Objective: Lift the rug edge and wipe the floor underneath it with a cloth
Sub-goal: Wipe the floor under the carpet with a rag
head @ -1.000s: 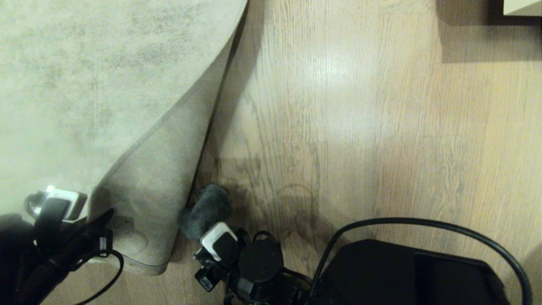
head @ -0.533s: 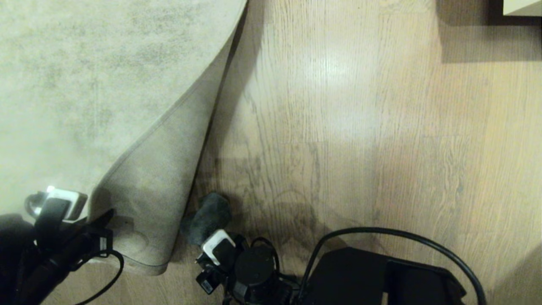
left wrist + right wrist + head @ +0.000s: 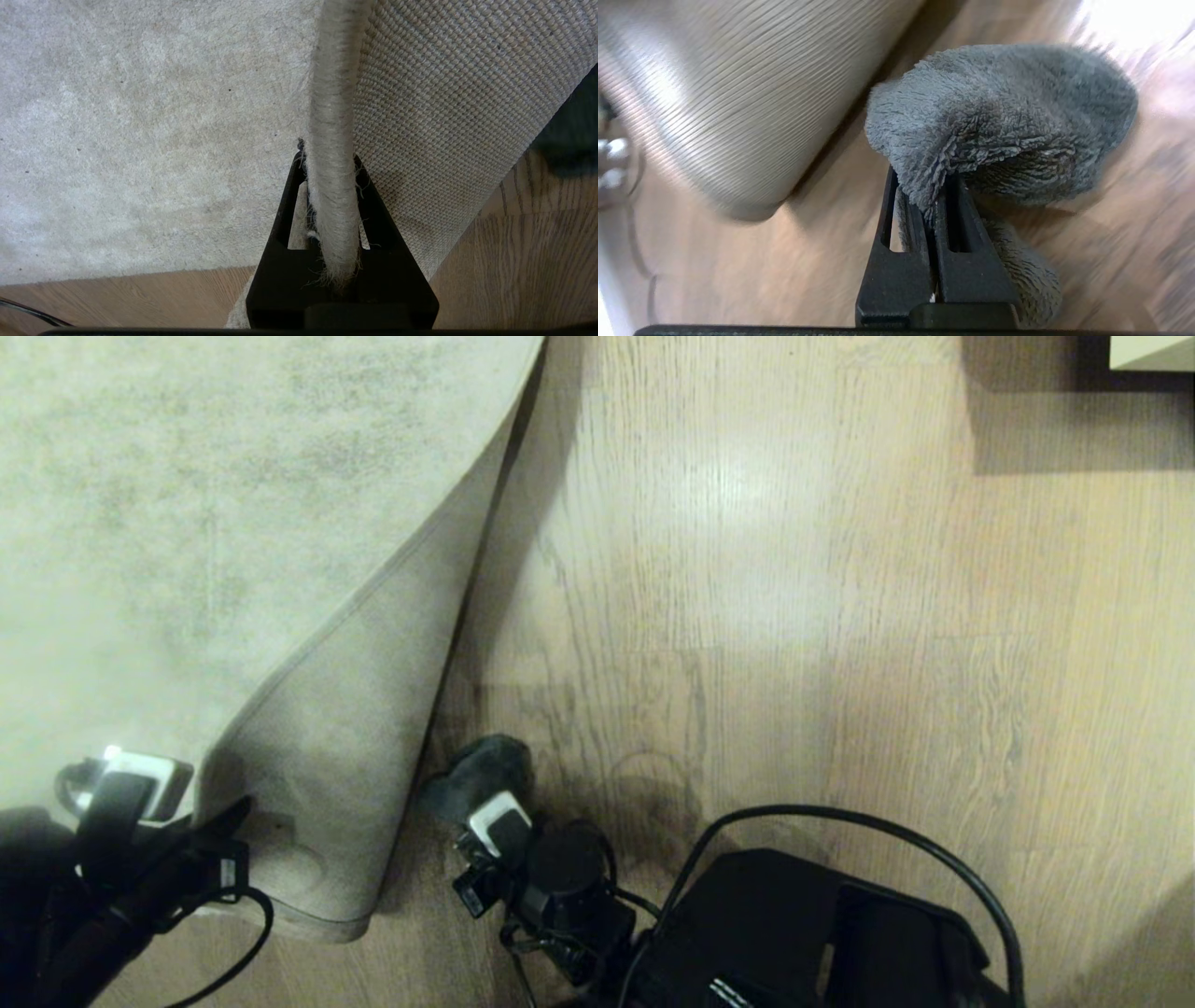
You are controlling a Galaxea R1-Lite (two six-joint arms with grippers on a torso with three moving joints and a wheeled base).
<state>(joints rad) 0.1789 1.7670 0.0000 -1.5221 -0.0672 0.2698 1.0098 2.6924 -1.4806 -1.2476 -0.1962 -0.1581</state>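
- The left gripper (image 3: pixel 329 186) has its jaws clenched on the bound edge of the rug (image 3: pixel 140 140), the thick hem running straight up between the two black fingers (image 3: pixel 285 210); woven tan backing shows on one side of the hem and pale pile on the other.
- The right gripper (image 3: pixel 941 196) is pinched tight on a fold of the cloth (image 3: pixel 999 116), with the grey fuzzy bulk bulging past the fingertips and a tail hanging alongside the jaws.
- In the head view the cloth (image 3: pixel 485 770) sits at about 6 o'clock in the picture, down by the floor (image 3: pixel 794 616) and just beside the foot of the turned-back rug flap (image 3: pixel 345 756); whether it presses on the boards I cannot tell for sure.
- The rug flap lies folded over from about 7 o'clock up towards 12, backing side up, so a strip of floor is laid bare along its right side.
- Progress, as I judge it: lifting the edge is done and held; wiping is under way at the near end of the exposed strip, and most of that strip towards 12 o'clock looks yet to be covered. Lowering the rug is also left.
- Pose: the left gripper (image 3: pixel 201 821) is low at 8 o'clock, its arm coming in from the bottom corner. The right gripper (image 3: pixel 481 793) points up-left towards 11 o'clock, its wrist and dark forearm trailing back to 5 o'clock, a black cable arching over them.
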